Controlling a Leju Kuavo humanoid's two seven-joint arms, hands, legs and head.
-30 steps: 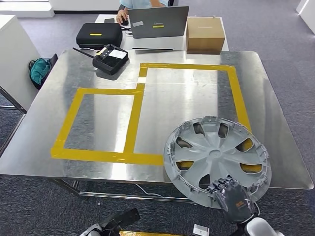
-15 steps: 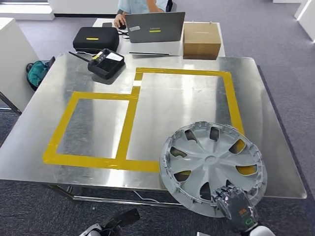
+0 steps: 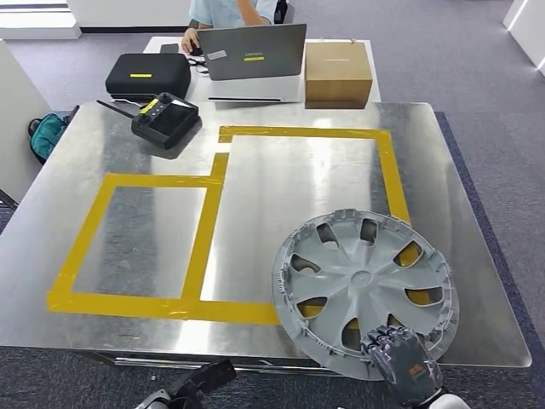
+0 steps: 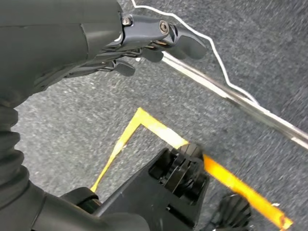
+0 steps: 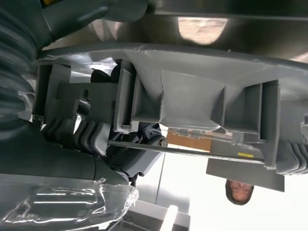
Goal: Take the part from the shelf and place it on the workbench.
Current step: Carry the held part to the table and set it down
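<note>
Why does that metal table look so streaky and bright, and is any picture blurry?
Head view: sharp; the steel workbench mirrors overhead light in pale streaks. Left wrist view: carpet and floor tape smear with motion blur. Right wrist view: bright background, shadowed wheel cover.

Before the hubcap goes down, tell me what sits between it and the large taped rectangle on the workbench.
Nothing visible does. The right hand holds the hubcap by its near rim, already over the rectangle's near right corner. The bare metal inside the yellow tape holds nothing; the controller sits at the workbench's far left.

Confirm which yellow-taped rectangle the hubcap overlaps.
The larger rectangle, right of the smaller one. The hubcap, gripped by the right robot hand, covers its near right corner.
</note>
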